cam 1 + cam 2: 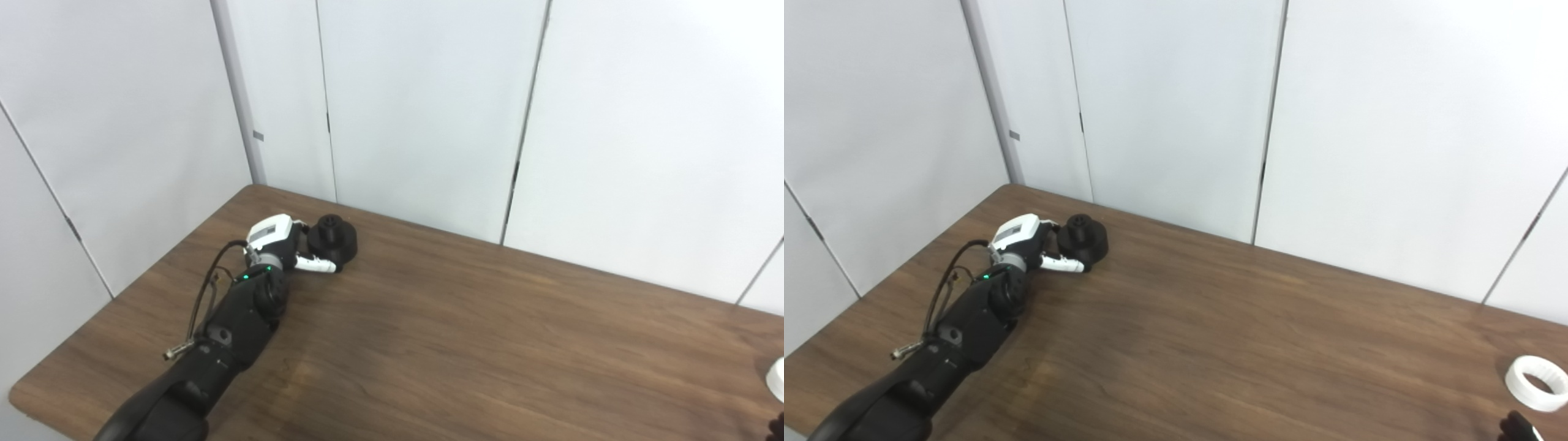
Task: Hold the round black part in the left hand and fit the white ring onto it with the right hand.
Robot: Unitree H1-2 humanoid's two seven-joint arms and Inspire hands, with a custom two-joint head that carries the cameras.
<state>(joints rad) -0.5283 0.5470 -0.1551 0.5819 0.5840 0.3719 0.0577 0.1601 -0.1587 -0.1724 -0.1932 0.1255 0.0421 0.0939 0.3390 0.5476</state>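
White wall panels (429,110) stood behind the dark wood-grain table (465,343) that stretched before me. My left hand (278,242) lay at its far corner, fingers closed around the round black part (332,240), a squat knob with a raised hub resting on the wood. The white ring (1537,383) lay flat far off to my right, just beyond my right hand (1519,427), whose grip I could not tell.

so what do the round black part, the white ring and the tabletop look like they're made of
Round black part: likely matte plastic, with dull, even black and no glint. White toothed ring: probably plastic too, opaque white with a soft sheen, possibly printed or moulded. Brown table: wood-grain surface with streaked brown pattern, smooth and faintly reflective, so perhaps laminate rather than solid wood.
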